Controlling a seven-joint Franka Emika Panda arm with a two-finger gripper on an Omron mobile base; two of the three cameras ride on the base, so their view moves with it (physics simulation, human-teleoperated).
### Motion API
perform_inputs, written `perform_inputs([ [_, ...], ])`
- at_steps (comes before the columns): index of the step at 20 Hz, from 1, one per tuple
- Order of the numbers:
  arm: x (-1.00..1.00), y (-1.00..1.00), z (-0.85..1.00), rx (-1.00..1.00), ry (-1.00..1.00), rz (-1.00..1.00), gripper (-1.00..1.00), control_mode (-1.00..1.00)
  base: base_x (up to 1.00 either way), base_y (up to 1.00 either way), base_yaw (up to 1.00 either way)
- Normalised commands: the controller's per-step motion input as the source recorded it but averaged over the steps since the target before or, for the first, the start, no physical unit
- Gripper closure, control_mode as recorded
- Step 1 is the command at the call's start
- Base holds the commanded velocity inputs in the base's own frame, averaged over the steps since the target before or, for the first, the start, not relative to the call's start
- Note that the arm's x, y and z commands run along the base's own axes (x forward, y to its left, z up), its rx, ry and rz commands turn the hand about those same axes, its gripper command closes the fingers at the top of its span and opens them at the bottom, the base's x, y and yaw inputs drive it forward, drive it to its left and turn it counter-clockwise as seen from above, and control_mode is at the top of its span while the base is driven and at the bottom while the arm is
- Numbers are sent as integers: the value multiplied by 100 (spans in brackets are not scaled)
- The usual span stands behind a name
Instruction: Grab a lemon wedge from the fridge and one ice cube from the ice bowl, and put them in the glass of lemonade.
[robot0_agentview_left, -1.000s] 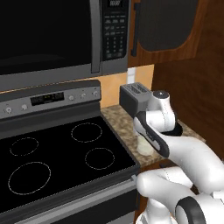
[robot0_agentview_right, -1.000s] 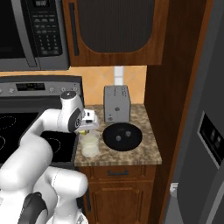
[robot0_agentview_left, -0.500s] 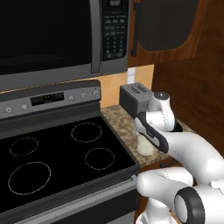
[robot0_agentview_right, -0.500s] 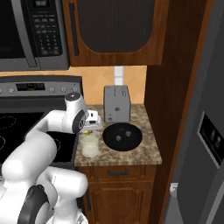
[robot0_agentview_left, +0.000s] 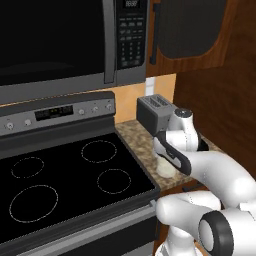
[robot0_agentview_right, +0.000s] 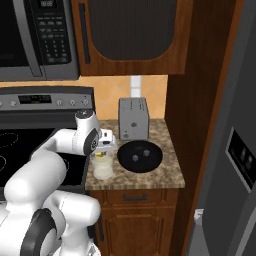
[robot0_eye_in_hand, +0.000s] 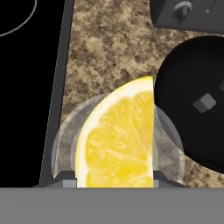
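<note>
Bright-yellow glossy lemon wedge (robot0_eye_in_hand: 118, 140) pinched in gripper (robot0_eye_in_hand: 114, 179) at lower centre, over round translucent lemonade glass (robot0_eye_in_hand: 170, 144), matte black bowl (robot0_eye_in_hand: 192, 78) right

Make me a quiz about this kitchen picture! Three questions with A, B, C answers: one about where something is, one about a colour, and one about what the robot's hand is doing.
1. Where is the ice bowl?
A. On the stove
B. On the counter in front of the toaster
C. Inside the microwave

2. What colour is the lemon wedge?
A. Bright yellow
B. Green
C. Red

3. What is the gripper doing?
A. Hanging open with nothing in it
B. Holding the lemon wedge over the glass of lemonade
C. Holding the toaster

Answers:
1. B: the right base view shows the black bowl on the speckled counter, just in front of the silver toaster.
2. A: the hand view shows a bright yellow slice.
3. B: in the hand view the wedge sits between the fingertips, with the round rim of the glass below it.
</note>
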Motion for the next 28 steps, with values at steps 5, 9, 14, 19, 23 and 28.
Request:
perform_inputs([
  [5, 0, 0, 0, 0, 0, 0, -100, -100, 0, 0, 0],
  [9, 0, 0, 0, 0, 0, 0, -100, -100, 0, 0, 0],
  [14, 0, 0, 0, -1, 0, 0, -100, -100, 0, 0, 0],
  [19, 0, -10, 10, 2, 0, 0, -100, -100, 0, 0, 0],
  [23, -4, -23, 33, 9, -1, 0, -100, -100, 0, 0, 0],
  [28, -19, -34, 11, 9, 0, 0, -100, -100, 0, 0, 0],
])
